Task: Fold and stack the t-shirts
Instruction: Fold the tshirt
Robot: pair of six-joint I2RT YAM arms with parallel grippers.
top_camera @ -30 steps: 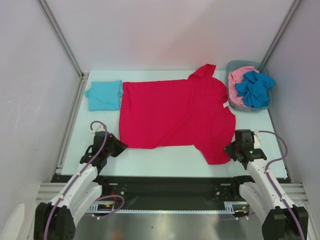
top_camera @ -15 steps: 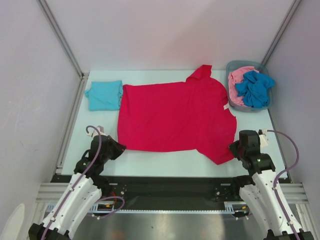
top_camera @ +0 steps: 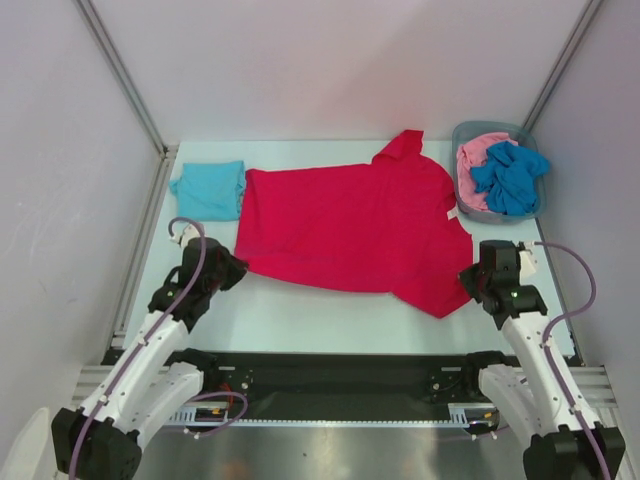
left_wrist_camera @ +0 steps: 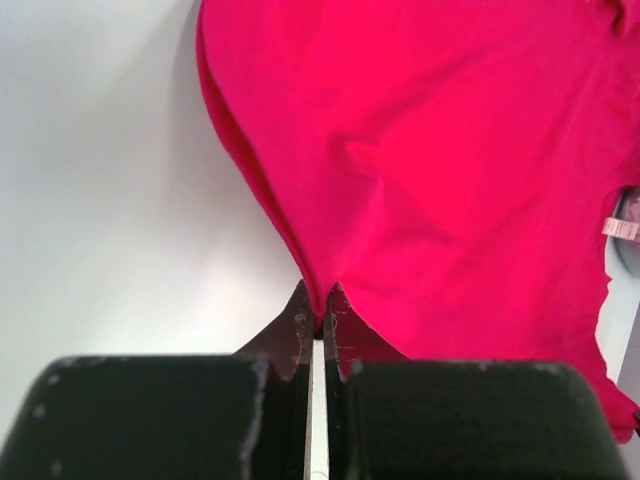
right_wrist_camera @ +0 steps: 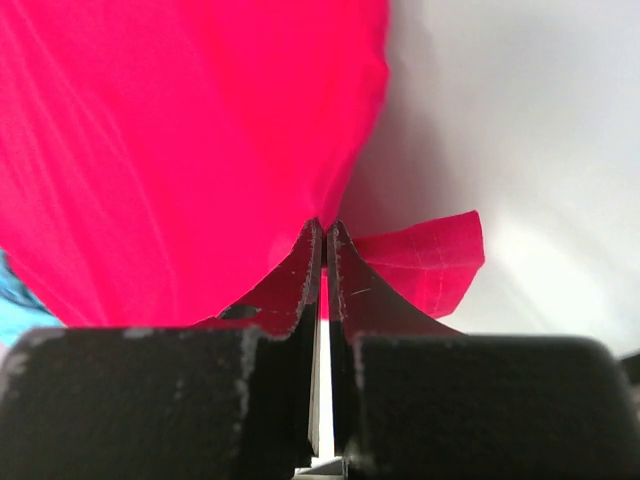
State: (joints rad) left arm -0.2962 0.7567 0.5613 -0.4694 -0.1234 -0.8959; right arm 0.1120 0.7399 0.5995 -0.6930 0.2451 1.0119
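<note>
A bright red t-shirt [top_camera: 350, 225] lies spread across the middle of the table. My left gripper [top_camera: 236, 268] is shut on its near left corner, and the left wrist view shows the red cloth [left_wrist_camera: 430, 170] pinched between the jaws [left_wrist_camera: 318, 305]. My right gripper [top_camera: 466, 282] is shut on the near right sleeve, and the right wrist view shows the red cloth [right_wrist_camera: 180, 150] pinched at the gripper [right_wrist_camera: 324, 232]. The near hem is lifted off the table. A folded light teal t-shirt [top_camera: 209, 189] lies at the far left. Pink [top_camera: 482, 150] and deeper blue [top_camera: 510, 175] t-shirts are crumpled in the bin.
A grey plastic bin [top_camera: 470, 210] stands at the far right corner. Metal frame posts rise at the back left [top_camera: 120, 70] and back right [top_camera: 565, 65]. Bare table surface [top_camera: 320, 315] shows in front of the red shirt.
Both grippers have moved away from me and upward with the red shirt's near corners, lifting the near hem off the table and drawing it toward the far edge.
</note>
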